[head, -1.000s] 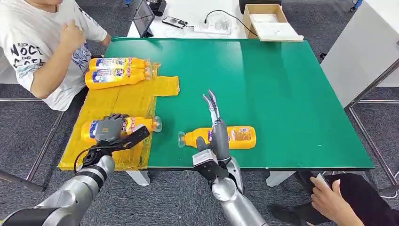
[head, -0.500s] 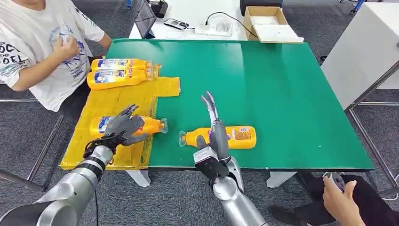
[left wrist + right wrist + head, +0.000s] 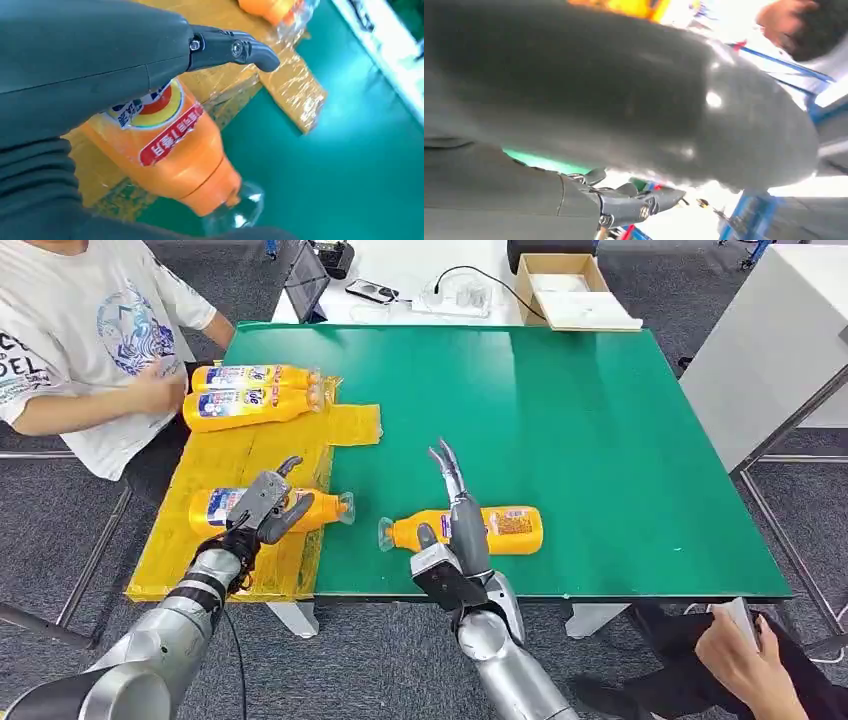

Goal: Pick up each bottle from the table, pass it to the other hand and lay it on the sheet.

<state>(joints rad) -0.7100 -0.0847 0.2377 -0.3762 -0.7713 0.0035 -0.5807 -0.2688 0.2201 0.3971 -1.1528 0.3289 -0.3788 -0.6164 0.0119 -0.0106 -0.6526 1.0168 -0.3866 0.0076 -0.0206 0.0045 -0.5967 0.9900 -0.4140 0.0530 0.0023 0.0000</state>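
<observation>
- The robot's left hand (image 3: 265,505) hovers just over a bottle on the sheet (image 3: 325,508), its fingers spread and holding nothing. The left wrist view shows that bottle (image 3: 170,150) lying free beneath the fingers.
- That bottle lies across the right edge of the yellow sheet (image 3: 255,455), with its clear cap poking out over the green table (image 3: 600,420). A brush from a finger could roll it off the sheet, since a bottle lying on its side turns easily.
- The robot's right hand (image 3: 455,520) stands edge-up high above the bottle on the table (image 3: 500,528), fingers straight and pointing away from the robot, gripping nothing.
- This bottle lies on its side near the table's front edge, cap toward the sheet. A hand closing off-centre could push or spin it away, and a slide toward the robot might carry it over the edge.
- The smooth plastic could also slip during the pass between hands.
- Two more bottles (image 3: 250,400) lie side by side at the far end of the sheet, just beside a seated person's hand (image 3: 160,395).
- That person is close enough for a swinging arm to be a risk.
</observation>
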